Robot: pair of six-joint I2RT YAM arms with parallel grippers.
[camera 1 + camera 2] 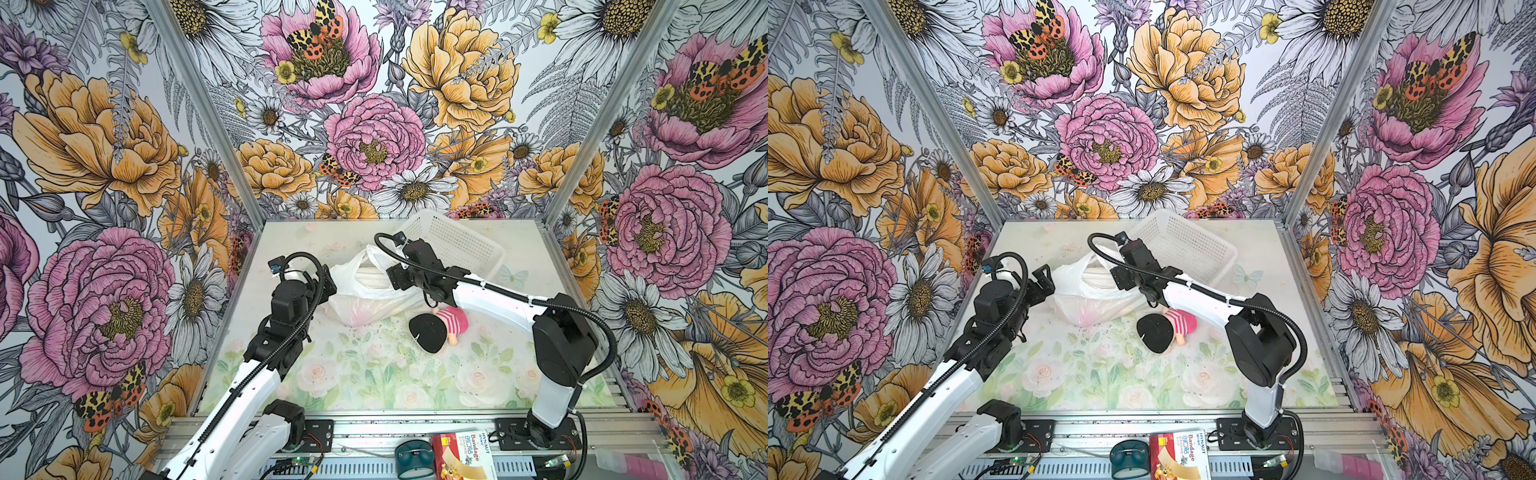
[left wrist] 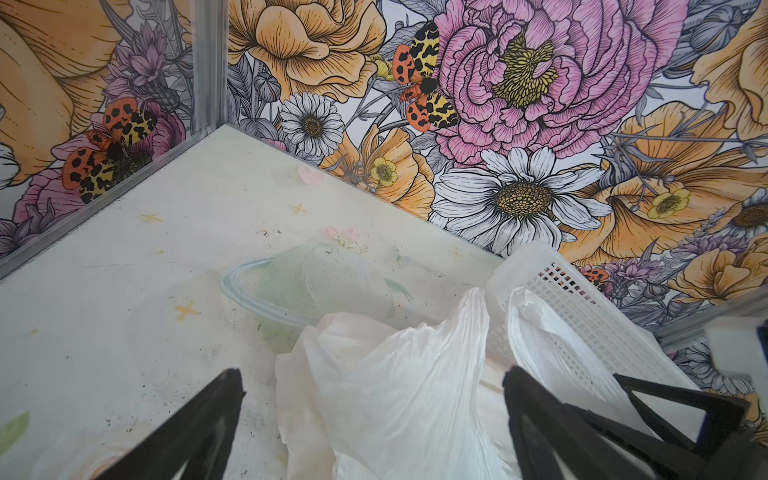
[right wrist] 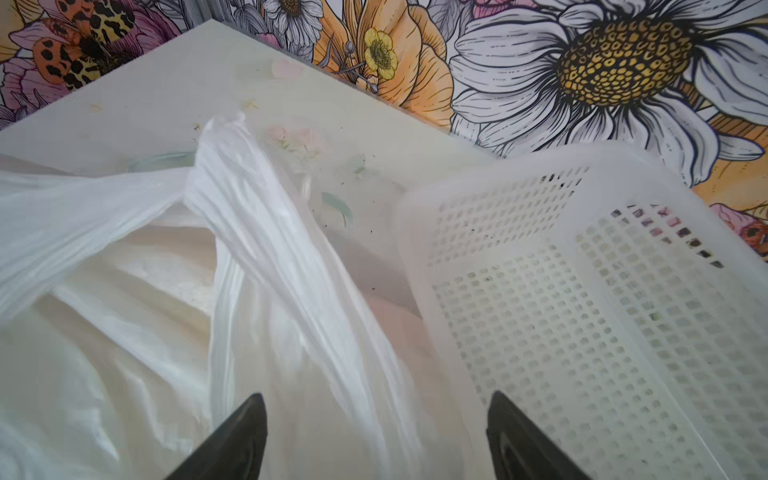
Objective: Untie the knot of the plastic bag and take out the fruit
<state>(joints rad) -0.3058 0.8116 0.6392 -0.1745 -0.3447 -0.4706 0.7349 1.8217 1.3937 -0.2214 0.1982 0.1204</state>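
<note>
The white plastic bag (image 1: 365, 291) (image 1: 1088, 291) lies crumpled at the middle back of the table, mouth slack. Its loop handles (image 3: 249, 199) stand loose and apart, and the knot is out of view. Of the fruit only a faint pink shape (image 1: 360, 312) shows through the film; the rest is hidden inside. My left gripper (image 1: 322, 282) (image 2: 372, 415) is at the bag's left edge, open wide, with film lying between the fingers unpinched. On the bag's right side, beside the basket, my right gripper (image 3: 376, 419) stands open over a handle strip.
A white perforated basket (image 1: 457, 245) (image 3: 582, 311) leans at the back right, touching the bag. A pink-striped doll (image 1: 440, 326) lies in front of the bag under the right forearm. A ringed round shape is printed on the table behind the bag. A bandage box (image 1: 463, 455) rests on the front rail.
</note>
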